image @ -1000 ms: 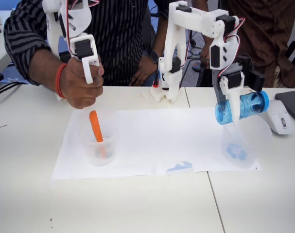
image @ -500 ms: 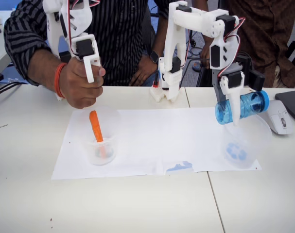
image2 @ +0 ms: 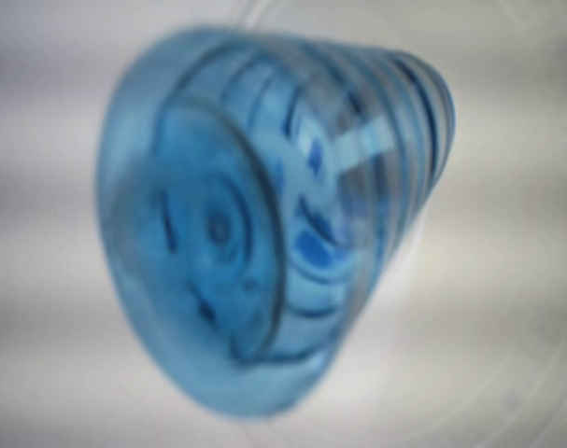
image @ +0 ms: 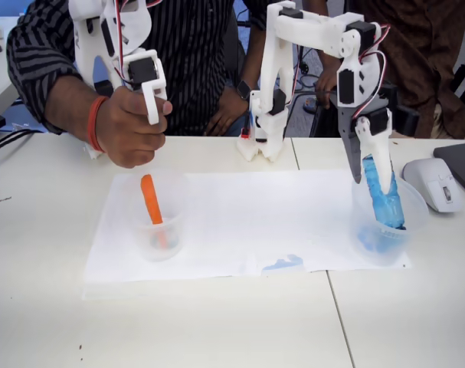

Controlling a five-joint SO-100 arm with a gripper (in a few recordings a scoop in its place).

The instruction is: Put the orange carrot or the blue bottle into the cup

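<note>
The blue bottle [image: 384, 201] stands tilted inside the cup [image: 387, 230], directly below the gripper [image: 370, 170]; grip state undeterminable.

Cup [image: 385, 230] mouth blocked by blue bottle [image: 384, 195] w/ gripper [image: 372, 172] above; worktop [image: 217, 322] front was open; mouse [image: 435, 182] crowded right.

Markings: no legible text, numbers or brand names showing.
The clear plastic cup [image: 385, 230] is carrying a blue printed symbol, mostly hidden by the translucent light-blue ribbed bottle [image: 384, 201]; a blue mark is showing on the white paper sheet [image: 284, 264], unreadable.
</note>
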